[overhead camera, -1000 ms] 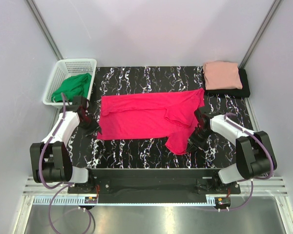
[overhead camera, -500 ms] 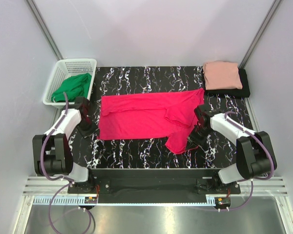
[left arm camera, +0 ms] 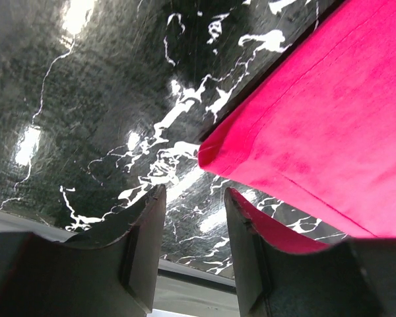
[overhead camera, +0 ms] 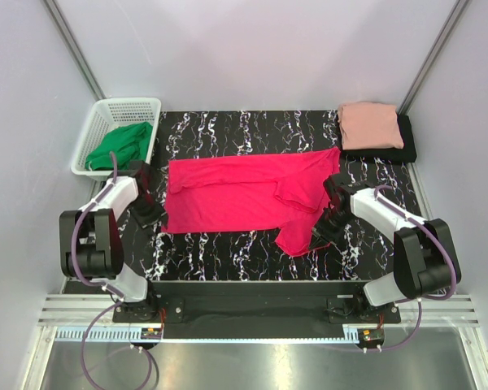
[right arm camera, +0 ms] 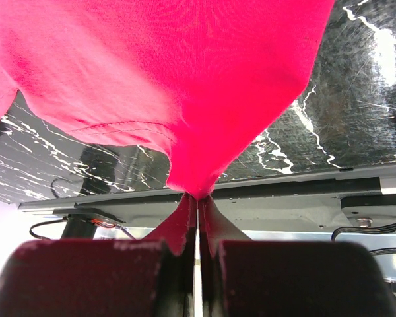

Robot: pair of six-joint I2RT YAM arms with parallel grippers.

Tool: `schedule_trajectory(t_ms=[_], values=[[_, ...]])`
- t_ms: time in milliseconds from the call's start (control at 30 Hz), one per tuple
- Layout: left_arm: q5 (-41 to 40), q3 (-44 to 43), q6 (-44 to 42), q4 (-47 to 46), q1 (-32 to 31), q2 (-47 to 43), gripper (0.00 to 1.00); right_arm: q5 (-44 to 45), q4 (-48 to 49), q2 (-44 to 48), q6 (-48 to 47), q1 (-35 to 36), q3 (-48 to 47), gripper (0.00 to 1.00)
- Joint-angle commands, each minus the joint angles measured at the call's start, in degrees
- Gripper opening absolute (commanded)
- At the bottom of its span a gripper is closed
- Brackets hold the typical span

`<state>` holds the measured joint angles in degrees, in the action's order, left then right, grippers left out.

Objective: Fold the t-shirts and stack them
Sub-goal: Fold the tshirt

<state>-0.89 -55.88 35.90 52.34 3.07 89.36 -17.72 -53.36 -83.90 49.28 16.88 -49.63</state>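
Crimson t-shirt (overhead camera: 236,195), salmon t-shirt (overhead camera: 370,123), black t-shirt (overhead camera: 407,150): three; one basket (overhead camera: 127,101)

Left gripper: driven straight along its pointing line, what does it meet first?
Probably the corner of the crimson shirt, just ahead of the open left gripper and slightly off-centre. Depth is unclear; the bare table could come first.

Black marbled table (overhead camera: 228,130): crimson-pink t-shirt (overhead camera: 236,191) spread across centre, folded black t-shirt (overhead camera: 408,145) at two o'clock
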Motion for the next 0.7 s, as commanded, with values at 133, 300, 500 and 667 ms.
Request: schedule_trajectory(t_ms=[133, 300, 500, 667], values=[[-0.08, -2.48, -0.13, -2.15, 0.27, 1.96, 0.46, -1.62, -0.16, -0.39, -0.41, 0.52, -2.49, 0.0], [-0.08, -2.22, -0.22, -2.41, 0.27, 2.92, 0.46, -1.88, -0.16, -0.65, -0.41, 0.52, -2.84, 0.0], [0.18, -2.66, -0.48, -2.94, 0.27, 4.06, 0.45, -2.06, -0.16, -0.83, -0.32, 0.6, -2.85, 0.0], [0.27, -3.18, -0.66, -3.29, 0.27, 5.47, 0.44, -2.32, -0.07, -1.0, -0.32, 0.52, -3.11, 0.0]])
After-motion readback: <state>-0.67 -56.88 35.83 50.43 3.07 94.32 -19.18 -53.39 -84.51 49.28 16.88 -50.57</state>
